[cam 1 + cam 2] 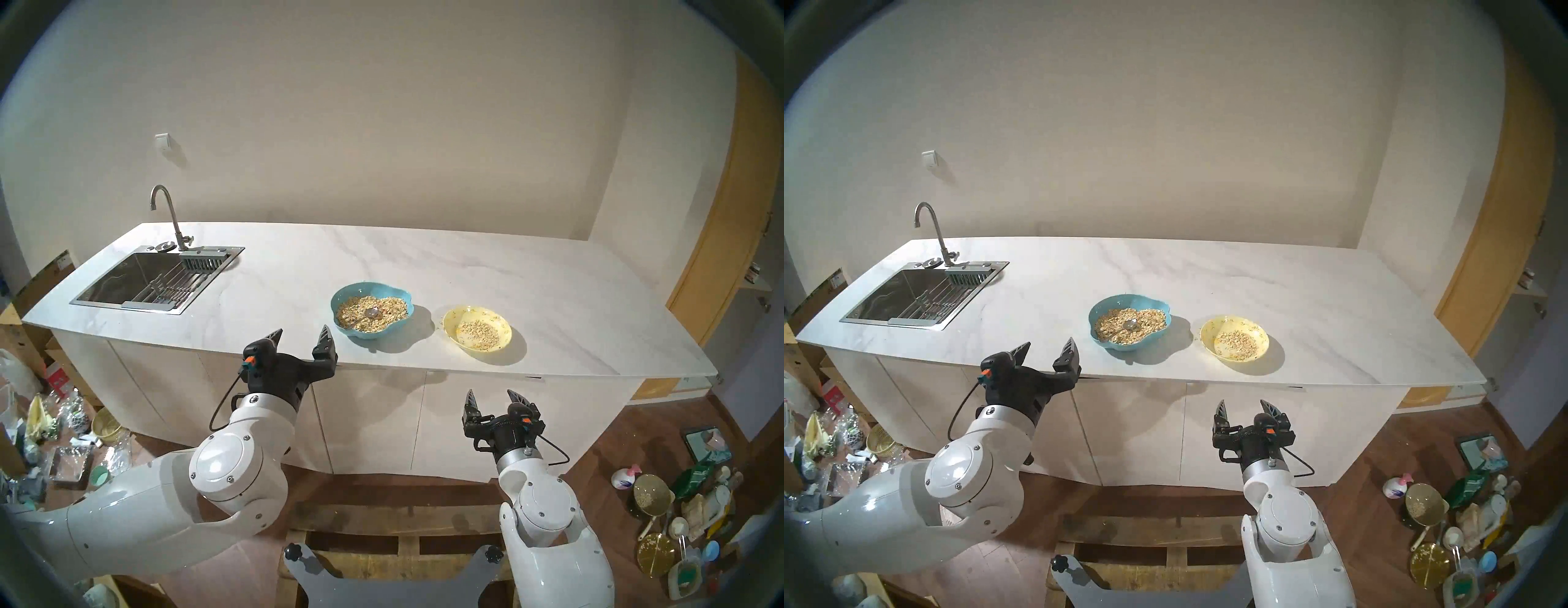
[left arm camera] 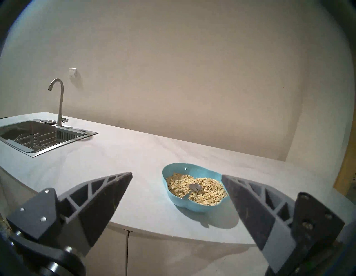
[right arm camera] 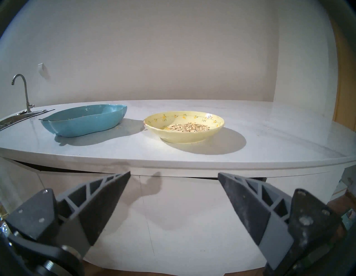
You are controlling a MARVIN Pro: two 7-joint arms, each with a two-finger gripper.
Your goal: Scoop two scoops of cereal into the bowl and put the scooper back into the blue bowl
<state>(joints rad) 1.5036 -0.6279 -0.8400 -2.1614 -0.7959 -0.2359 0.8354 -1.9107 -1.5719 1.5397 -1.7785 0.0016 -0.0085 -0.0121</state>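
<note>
White marble counter [image 1: 424, 263] with sink [image 1: 140, 276] against beige wall, blue bowl [image 1: 339, 322] holding cereal [image 1: 390, 310] and spoon [image 1: 369, 315], yellow bowl [image 1: 505, 335] with small cereal heap, both grippers [image 1: 302, 337] [image 1: 494, 397] wide open, empty.

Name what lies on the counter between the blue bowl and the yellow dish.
Only bare counter and shadow separate the blue bowl and yellow dish; the right wrist view shows the gap plainly.
</note>
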